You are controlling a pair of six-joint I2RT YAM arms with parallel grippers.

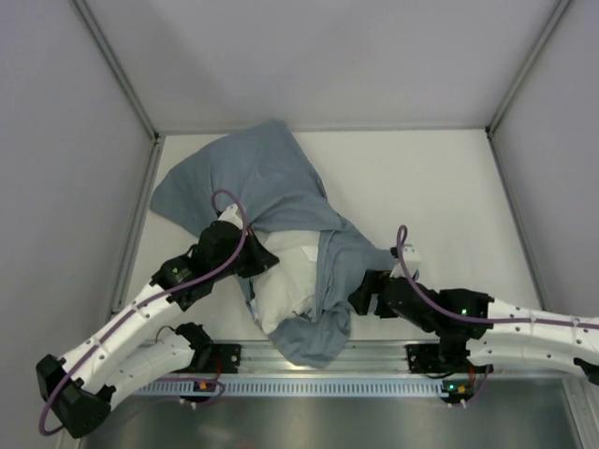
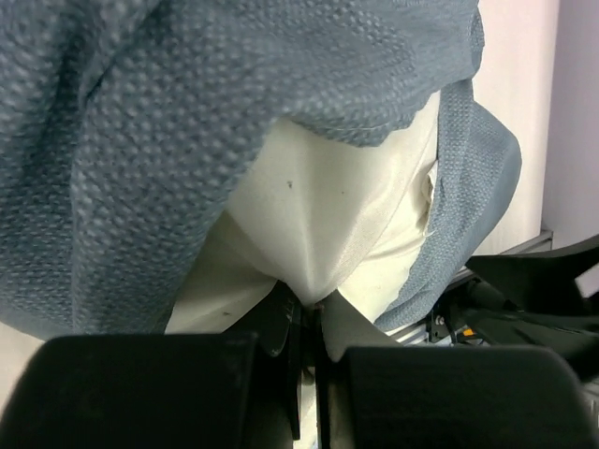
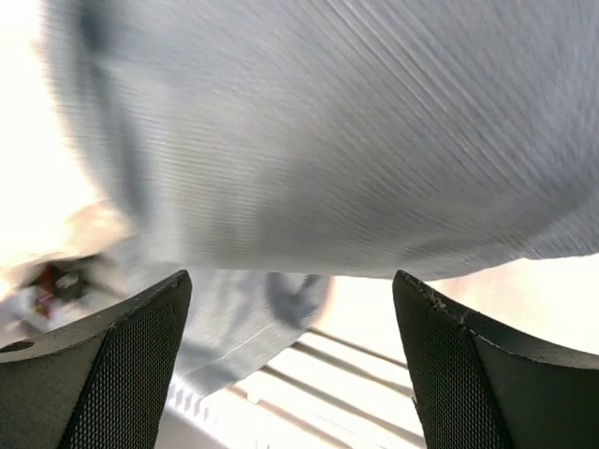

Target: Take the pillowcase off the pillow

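Grey-blue woven cloth pillowcase (image 1: pixel 253 182), plain side outward, lies rumpled on the white table (image 1: pixel 430 187). It runs from the far-left part down to the middle of the near edge.

Plump white fabric pillow (image 1: pixel 281 281) sits near the middle of the near edge, only partly exposed. The cloth covers its far end, and a band of cloth drapes over its right side and bunches at the near edge.

Left gripper (image 2: pixel 307 313) is at the pillow's left side with its fingers pressed together, pinching a small peak of the white fabric. The fabric pulls up into a tent from the grip, and the pillowcase hangs just above and around it.

Right gripper (image 3: pixel 290 281) is at the right flank of the draped band, its fingers spread wide with nothing between them. The blurred grey-blue cloth fills the right wrist view just ahead of the tips; whether they touch it cannot be told.
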